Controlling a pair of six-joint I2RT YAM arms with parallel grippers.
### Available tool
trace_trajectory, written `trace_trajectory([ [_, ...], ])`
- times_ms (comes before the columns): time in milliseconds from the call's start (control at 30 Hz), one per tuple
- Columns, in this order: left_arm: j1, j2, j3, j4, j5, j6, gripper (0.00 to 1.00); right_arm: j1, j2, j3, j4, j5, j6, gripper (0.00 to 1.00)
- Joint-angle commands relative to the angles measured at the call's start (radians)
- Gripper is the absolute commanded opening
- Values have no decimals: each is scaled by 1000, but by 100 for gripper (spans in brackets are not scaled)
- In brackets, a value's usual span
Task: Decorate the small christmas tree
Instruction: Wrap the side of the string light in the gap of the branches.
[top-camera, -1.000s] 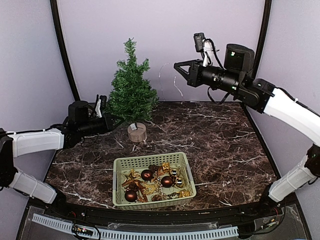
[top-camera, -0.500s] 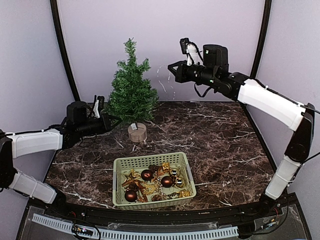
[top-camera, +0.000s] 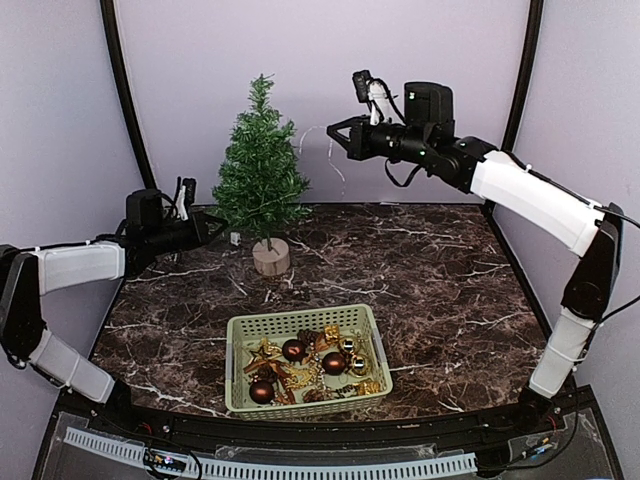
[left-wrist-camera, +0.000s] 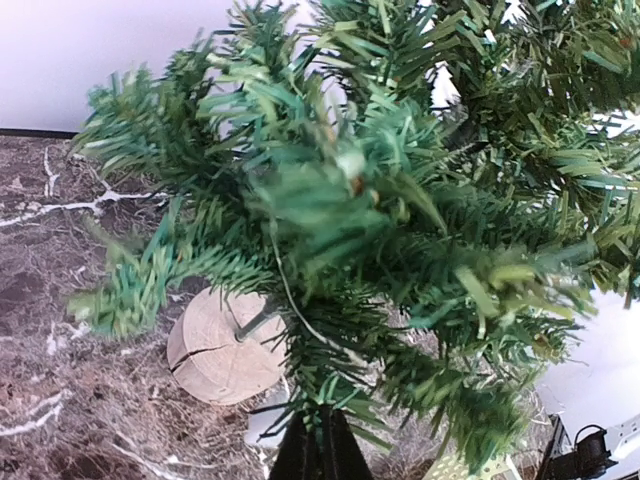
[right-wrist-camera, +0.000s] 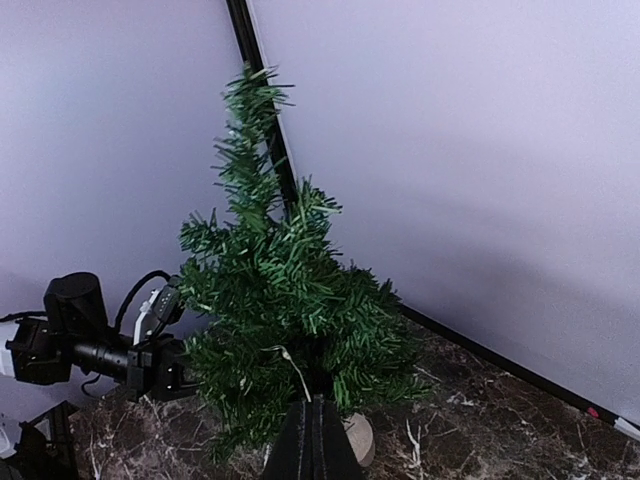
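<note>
Tree (top-camera: 259, 175) shifted slightly back (left gripper (top-camera: 207, 228) closed alongside).

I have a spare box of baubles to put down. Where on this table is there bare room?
The widest bare patch of table lies right of the basket, out to the right edge and back to the wall. A narrower strip runs between basket and tree stump. Crowded: back left, where the left hand is at the lower branches.

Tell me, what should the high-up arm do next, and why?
Probably ease the right end effector leftward over the small christmas tree. It appears shut on a thin strand and sits beside the treetop, not above it, so the strand can't drape yet.
</note>
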Motion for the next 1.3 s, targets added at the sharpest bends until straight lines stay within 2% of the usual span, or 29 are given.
trace_trajectory([
  [0, 44, 47, 61, 33, 80, 42, 8, 0, -29, -16, 16, -83, -1, 0],
  [67, 60, 50, 70, 32, 91, 48, 21, 2, -32, -26, 31, -95, 6, 0],
  [100, 64, 37, 72, 21, 80, 53, 31, 3, -32, -30, 40, -95, 11, 0],
  [133, 64, 28, 71, 11, 72, 67, 35, 3, -32, -33, 49, -95, 16, 0],
  [167, 65, 5, 69, -13, 49, 76, 45, 5, -30, -35, 58, -93, 20, 0],
  [267, 65, -72, 62, -105, -33, 115, 59, 7, -24, -38, 84, -86, 35, 0],
  [433, 39, -206, 19, -197, -92, 95, 63, 7, -32, -41, 124, -51, 50, 0],
  [533, -57, -286, -15, -201, -134, 45, 68, 7, -41, -50, 144, -32, 55, 0],
  [633, -141, -303, -35, -186, -164, -44, 70, 7, -43, -50, 156, -21, 56, 0],
  [767, -212, -273, -79, -107, -165, -140, 73, 6, -41, -42, 170, -10, 57, 0],
  [900, -265, -168, -60, -69, -155, -151, 78, 7, -25, -10, 171, -5, 54, 0],
  [1000, -281, -115, -18, -55, -151, -142, 81, 7, -9, 14, 173, 10, 47, 0],
  [1100, -295, -71, 4, -1, -149, -140, 89, 6, 14, 40, 166, 28, 41, 0],
  [1267, -300, -18, 37, 40, -152, -138, 90, 4, 51, 81, 154, 59, 26, 0],
])
